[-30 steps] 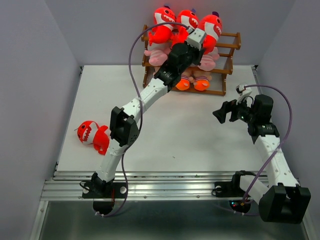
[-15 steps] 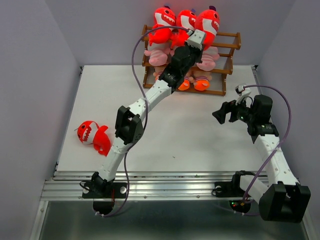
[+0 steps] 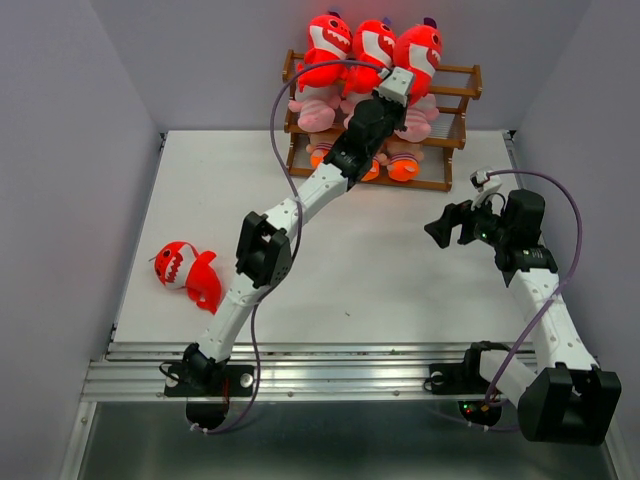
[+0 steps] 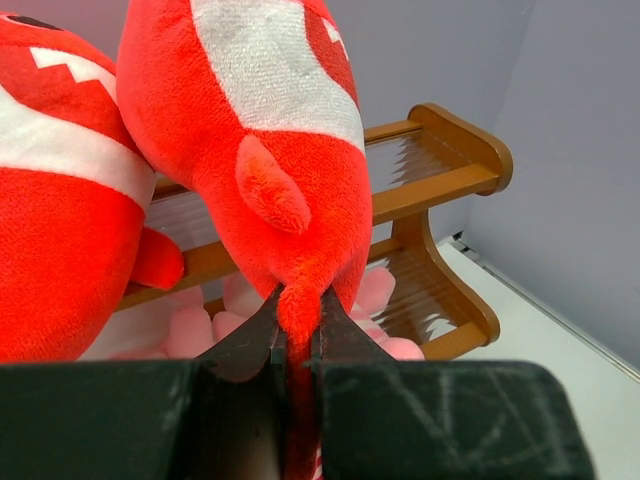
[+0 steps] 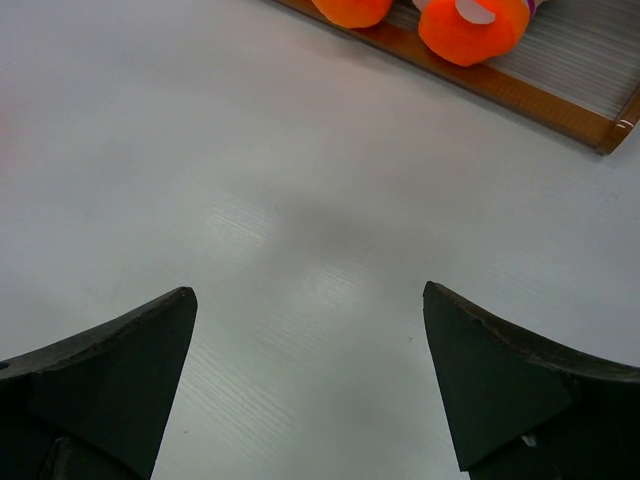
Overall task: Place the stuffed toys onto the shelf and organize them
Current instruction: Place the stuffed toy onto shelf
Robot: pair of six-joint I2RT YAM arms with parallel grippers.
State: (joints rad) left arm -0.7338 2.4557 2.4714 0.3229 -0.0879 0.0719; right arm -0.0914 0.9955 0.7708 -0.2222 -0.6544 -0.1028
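Observation:
The brown wooden shelf [image 3: 458, 92] stands at the table's far edge. Two red sharks [image 3: 327, 45] sit on its top tier. A third red shark [image 4: 270, 130] is at the right end beside them, over the top rail [image 4: 460, 150], and my left gripper [image 4: 298, 310] is shut on its tail. Pink toys [image 3: 310, 108] fill the middle tier, and orange-footed dolls [image 3: 403, 166] the bottom one. Another red shark [image 3: 186, 272] lies on the table at the left. My right gripper [image 3: 441, 228] hangs open over bare table at the right, with nothing between its fingers [image 5: 120, 370].
In the right wrist view the shelf's bottom board [image 5: 560, 100] with two orange feet [image 5: 470, 25] lies just beyond the gripper. Grey walls close the table on the left, right and back.
My left arm has stretched further toward the shelf, keeping the held red shark at the top tier's right end. The right arm has not moved.

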